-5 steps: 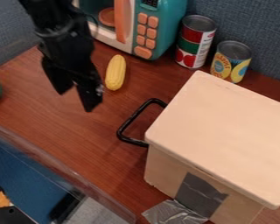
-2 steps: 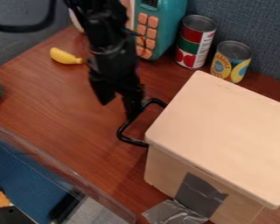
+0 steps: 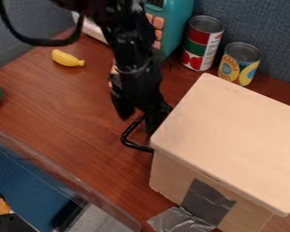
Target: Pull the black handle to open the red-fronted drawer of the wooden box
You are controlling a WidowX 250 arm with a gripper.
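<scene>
The black WidowX 250 arm (image 3: 126,31) is slanting down from above the two-finger gripper (image 3: 137,123), its wrist (image 3: 137,74) sitting just over it. The gripper is pointing downward, its fingers (image 3: 123,106) standing apart. Above it, a black cable (image 3: 40,42) is looping outward.
</scene>
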